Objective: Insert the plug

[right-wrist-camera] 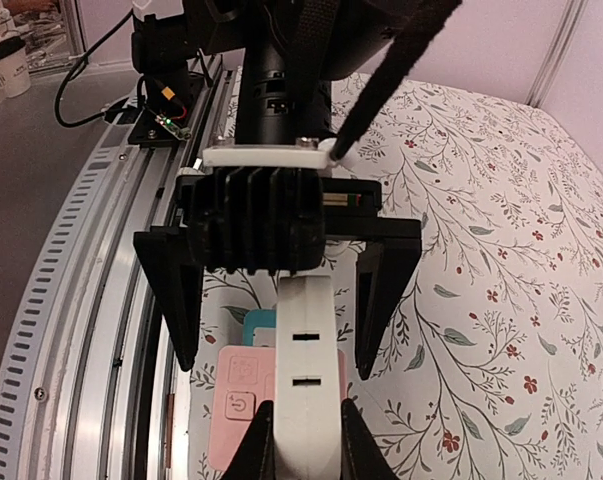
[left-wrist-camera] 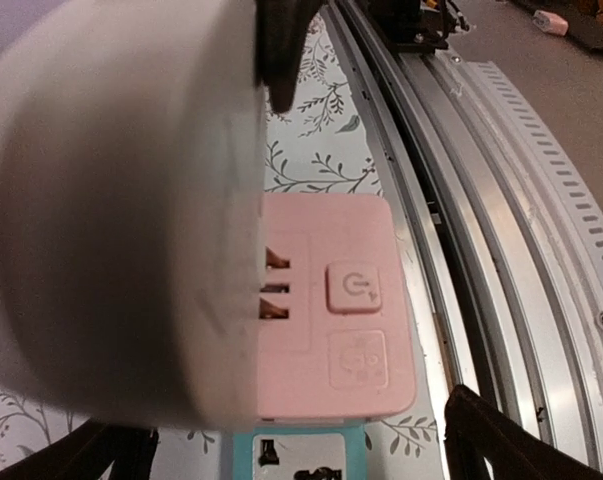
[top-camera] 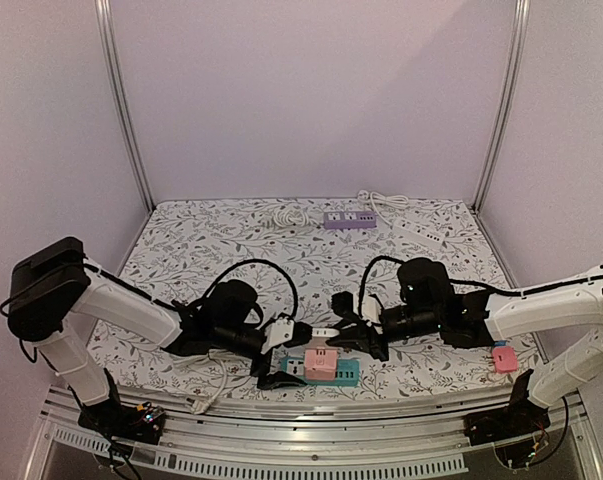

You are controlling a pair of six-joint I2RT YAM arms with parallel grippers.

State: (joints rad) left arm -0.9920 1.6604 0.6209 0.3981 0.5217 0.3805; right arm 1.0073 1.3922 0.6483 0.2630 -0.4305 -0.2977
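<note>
From above, the two arms meet over the near middle of the flowered table [top-camera: 201, 250]. The white plug [top-camera: 324, 331] lies level between them, just behind the pink block [top-camera: 321, 363] that sits on the teal strip [top-camera: 349, 374] near the table's front edge. The left gripper [top-camera: 291, 350] reaches in from the left and the right gripper [top-camera: 346, 333] from the right, both at the plug. A purple strip [top-camera: 349, 219] and a white strip [top-camera: 421, 232] lie at the far side, and a small pink item [top-camera: 504, 359] lies beside the right arm.

In the left wrist view the plug is a blurred white mass filling the left half, in front of the pink block. The block's slots and button face the camera, and the teal strip shows just below it. The left fingers [left-wrist-camera: 481, 440] stand far apart in the bottom corners, so this gripper is spread wide and grips nothing. Metal rails [left-wrist-camera: 501, 250] run along the right.

In the right wrist view the right gripper's two black fingers press on either side of the plug at the bottom edge, closed narrowly on it. The plug points away over the pink block and toward the left gripper, whose fingers hang wide on either side of it. Whether the plug touches the block cannot be told.
</note>
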